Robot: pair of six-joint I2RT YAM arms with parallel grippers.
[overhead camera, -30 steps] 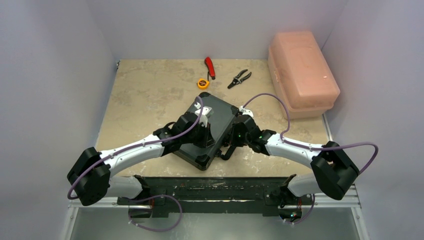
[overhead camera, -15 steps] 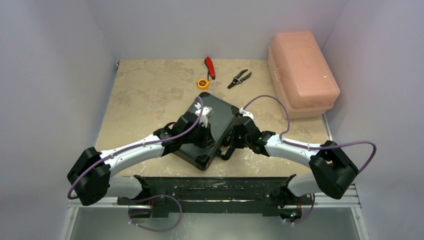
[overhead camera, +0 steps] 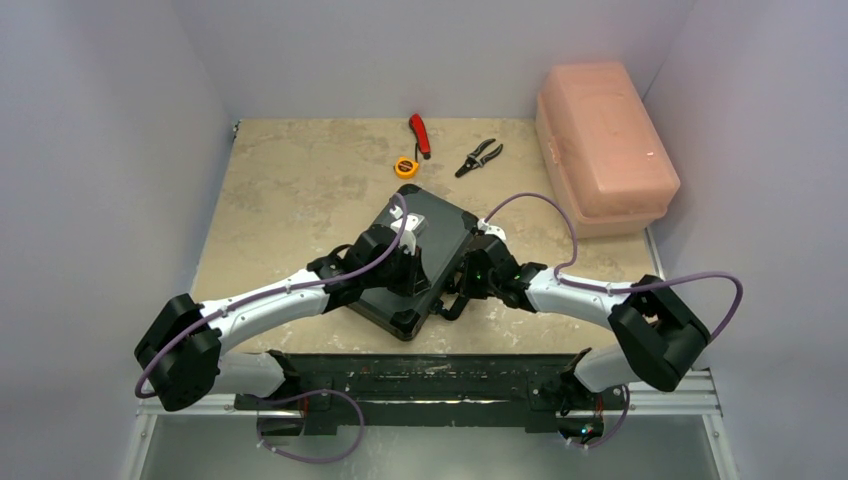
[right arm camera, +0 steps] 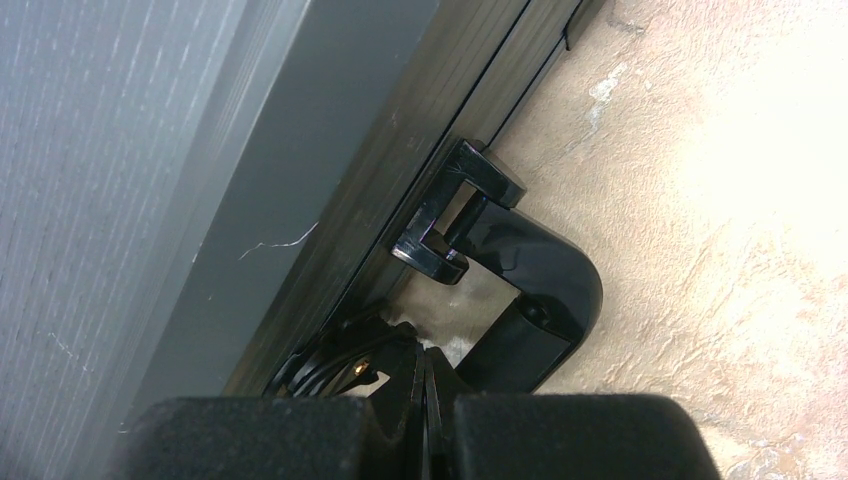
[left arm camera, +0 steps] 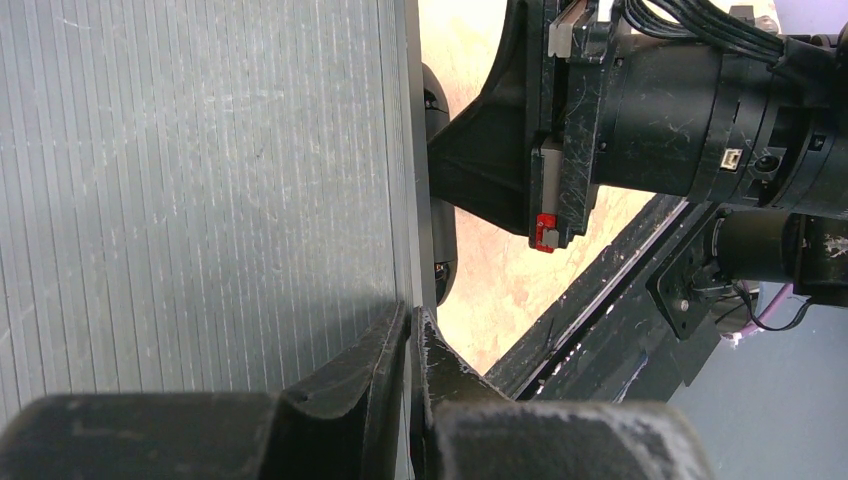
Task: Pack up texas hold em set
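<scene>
on the beige tabletop, crept closer to the handle of a closed case

looked down on a mottled beige tabletop (overhead camera: 300, 190) boxed in by pale walls. found the black briefcase (overhead camera: 445, 235) lying flat and slanted near the middle, lid down, with no chips, cards or buttons showing outside it. noted the pink plastic box (overhead camera: 605, 140) at the far right, well apart, and a yellow tape measure (overhead camera: 405, 167), a red-handled tool (overhead camera: 419, 135) and pliers (overhead camera: 480, 157) beyond the case.

held the left gripper (left arm camera: 412, 335) pinched fully together and empty, tips resting on the ribbed lid near its edge, just as a second earlier.

over that second, drew the right arm's elbow inward and nudged the right gripper (right arm camera: 424, 360) slightly nearer the handle side. left the case itself where it was. kept those fingers pressed tight too, gripping nothing, tips against the side wall just beside the glossy handle (right arm camera: 545, 290) and over a small fitting too hidden to name.

judged the set already stowed, with only fastening left. read the small advance as a push at a catch while the left tips steadied the lid. could not tell whether anything had latched.
</scene>
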